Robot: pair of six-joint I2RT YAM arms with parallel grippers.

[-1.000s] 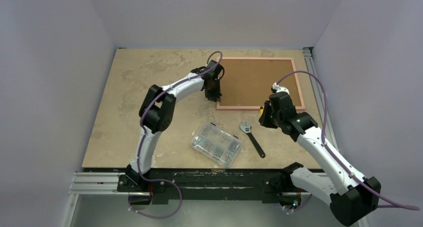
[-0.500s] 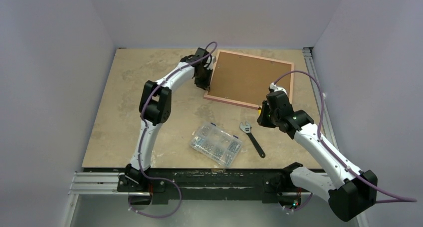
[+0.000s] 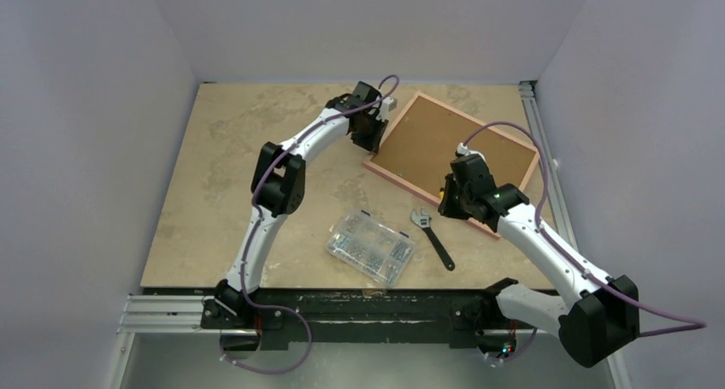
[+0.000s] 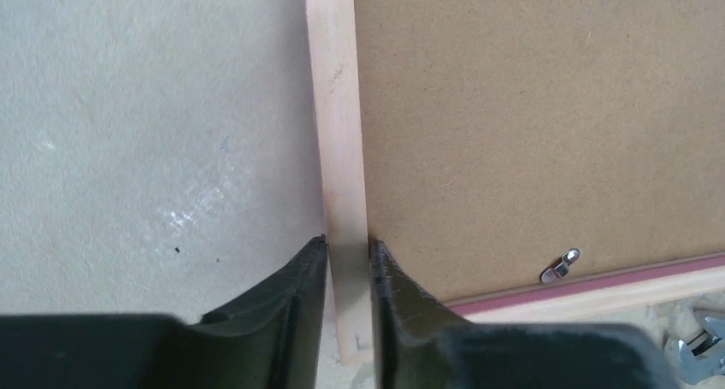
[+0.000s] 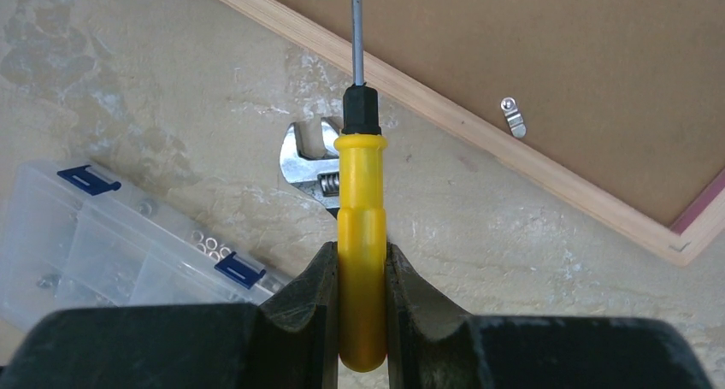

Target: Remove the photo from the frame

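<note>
The pink frame (image 3: 513, 192) lies face down at the back right, turned at an angle, its brown fibreboard back (image 3: 453, 150) up. The photo is hidden. My left gripper (image 3: 374, 137) is opening around the frame's left rail (image 4: 338, 150), one finger outside it and one on the back. A metal clip (image 4: 560, 265) sits near the frame's lower rail. My right gripper (image 3: 451, 203) is shut on a yellow-handled screwdriver (image 5: 361, 235), whose shaft points over the frame's near edge. Another clip (image 5: 513, 115) shows on the back.
An adjustable wrench (image 3: 432, 237) lies on the table (image 3: 214, 175) just below the right gripper. A clear screw box (image 3: 370, 247) with blue latches sits at front centre. Metal rails run along the right edge (image 3: 547, 167) and the front edge.
The left gripper has swung the frame round from square to steeply angled, its near left corner moving slightly up. The right gripper with the screwdriver has stayed near the frame's near edge.
</note>
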